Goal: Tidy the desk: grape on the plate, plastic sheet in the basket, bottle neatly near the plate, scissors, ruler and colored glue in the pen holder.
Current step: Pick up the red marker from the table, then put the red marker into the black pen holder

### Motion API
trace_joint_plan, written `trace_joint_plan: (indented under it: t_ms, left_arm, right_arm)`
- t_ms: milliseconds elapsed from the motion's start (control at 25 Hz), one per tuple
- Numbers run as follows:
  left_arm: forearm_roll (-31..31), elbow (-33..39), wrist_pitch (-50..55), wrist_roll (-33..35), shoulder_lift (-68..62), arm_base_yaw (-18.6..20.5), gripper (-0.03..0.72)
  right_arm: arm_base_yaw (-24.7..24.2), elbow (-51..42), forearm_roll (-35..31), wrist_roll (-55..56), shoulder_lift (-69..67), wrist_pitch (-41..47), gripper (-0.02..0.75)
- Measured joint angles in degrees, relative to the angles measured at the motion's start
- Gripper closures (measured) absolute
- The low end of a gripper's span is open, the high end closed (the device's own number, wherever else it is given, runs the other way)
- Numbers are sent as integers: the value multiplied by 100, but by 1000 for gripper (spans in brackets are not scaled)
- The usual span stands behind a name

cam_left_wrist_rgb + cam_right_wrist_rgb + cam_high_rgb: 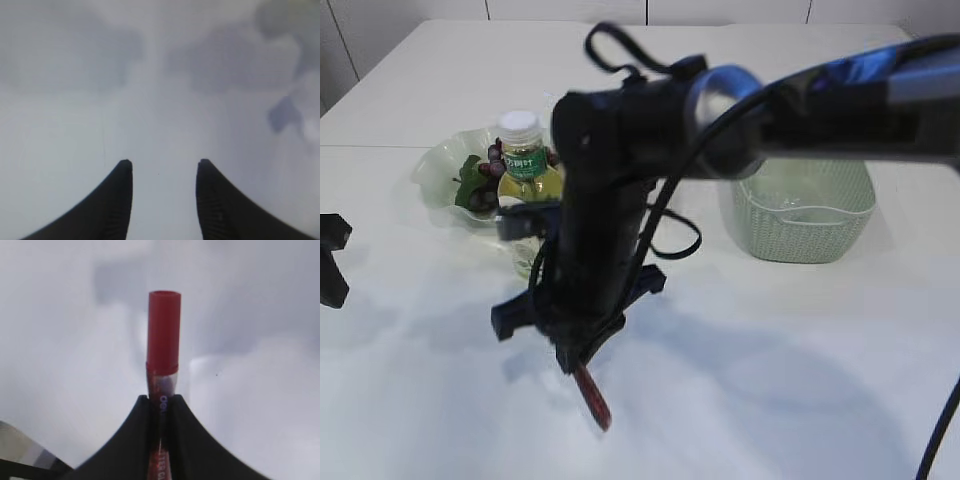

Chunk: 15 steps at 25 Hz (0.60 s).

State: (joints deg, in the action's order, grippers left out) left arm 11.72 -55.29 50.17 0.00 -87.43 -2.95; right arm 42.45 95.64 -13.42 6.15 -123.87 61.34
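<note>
The right arm reaches across the middle of the table. Its gripper (578,358) (160,398) is shut on the colored glue (163,342), a red-capped tube whose tip (595,400) points down at the white tabletop. A purple grape bunch (492,163) with a green leaf lies on the pale green plate (438,168). The bottle (523,160), with a white cap and green label, stands upright at the plate's front edge. My left gripper (162,163) (332,258) hangs open over bare table at the far left. Scissors, ruler, pen holder and plastic sheet are not identifiable.
A light green woven basket (800,235) stands at the right, behind the right arm. A shiny metallic strip (22,450) shows in the right wrist view's lower left corner; what it is I cannot tell. The arm hides part of the area in front of the plate.
</note>
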Motion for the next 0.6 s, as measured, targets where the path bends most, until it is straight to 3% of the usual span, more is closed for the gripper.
trace_joint_plan:
  t_ms: [360, 600]
  left_arm:
    - [0, 0, 0, 0, 0, 0, 379]
    - [0, 0, 0, 0, 0, 0, 379]
  right_arm:
    - [-2087, 15, -2441, -2216, 779, -58, 654]
    - [-3090, 75, -4650, -4226, 778, -758, 654]
